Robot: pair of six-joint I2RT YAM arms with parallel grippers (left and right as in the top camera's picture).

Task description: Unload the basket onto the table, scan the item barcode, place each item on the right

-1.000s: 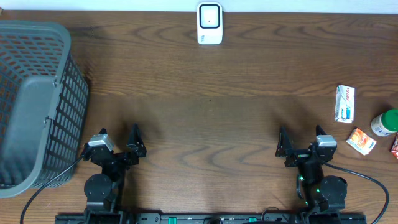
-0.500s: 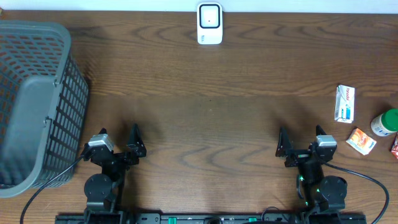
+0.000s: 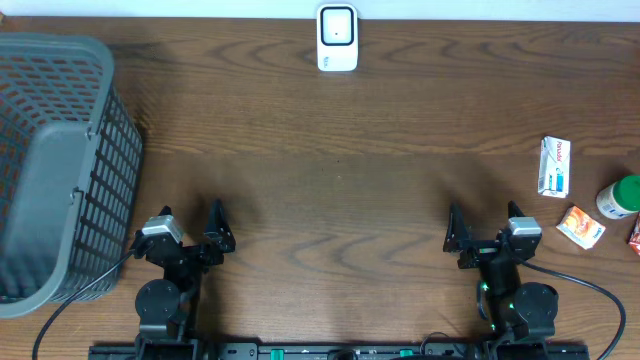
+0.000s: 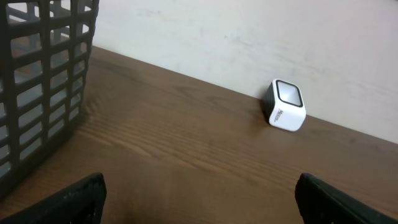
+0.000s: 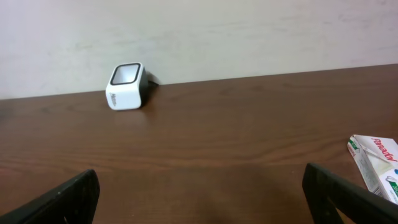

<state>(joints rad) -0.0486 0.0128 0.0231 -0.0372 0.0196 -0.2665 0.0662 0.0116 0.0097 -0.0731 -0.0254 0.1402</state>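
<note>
— Where do we stand with our two grippers?

— We see the left gripper (image 3: 190, 226) held up at the near edge of the table (image 3: 330, 190), jaws spread wide, nothing between them. The right gripper (image 3: 484, 228) sits the same way on the other side, wide and empty too.

— And the things we have to scan?

— We find them at the far right: a white box (image 3: 555, 166), an orange packet (image 3: 581, 226) nearer to us, and a green-capped bottle (image 3: 620, 197) just beside the packet. All lie well apart from the right gripper.

— The scanner?

— We spot the white scanner (image 3: 337, 38) at the far middle edge, against the wall, its window facing us.

— Anything on our left?

— We see a grey basket (image 3: 60, 160) at the left edge, near the left gripper but not touching it.
</note>
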